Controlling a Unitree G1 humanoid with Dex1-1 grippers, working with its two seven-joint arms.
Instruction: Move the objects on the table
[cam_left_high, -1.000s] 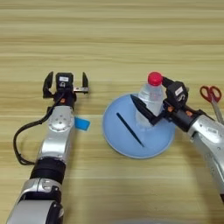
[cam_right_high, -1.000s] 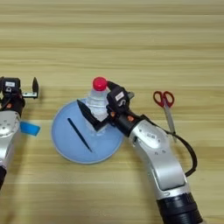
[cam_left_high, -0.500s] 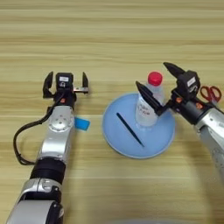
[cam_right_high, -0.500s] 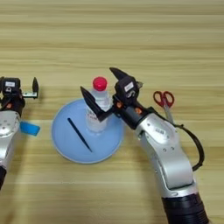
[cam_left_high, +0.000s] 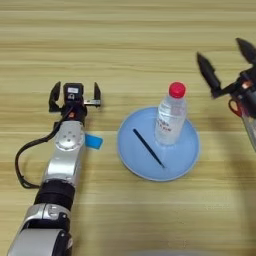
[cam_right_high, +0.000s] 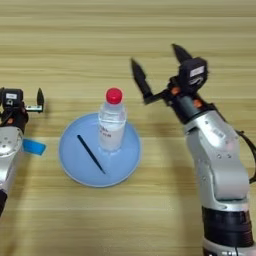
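Clear plastic forms the bottle (cam_right_high: 112, 125), which stands upright with its red cap on top, on the right half of the blue plate (cam_right_high: 75, 172). A thin black stick (cam_right_high: 90, 154) lies flat on the plate just left of the bottle, apart from it. The plate rests on the wooden table (cam_right_high: 125, 45).

Right gripper (cam_right_high: 159, 67): fingers spread wide, holding nothing, positioned right of the bottle and clear of it. Left gripper (cam_left_high: 74, 95): fingers parted, empty, held still a little above the table well left of the plate, beside a blue tag (cam_left_high: 92, 142).

Hazards, as judged:
- The bottle is tall on a narrow base. A sideways brush from a right finger would likely tip it onto the stick or off the plate.
- The stick is thin and lies flat; a pinch could slide it across the smooth plate.

Limits of view:
- The bottle's fill level cannot be determined.
- The red-handled pair of scissors behind the right arm in the left eye view is mostly hidden.
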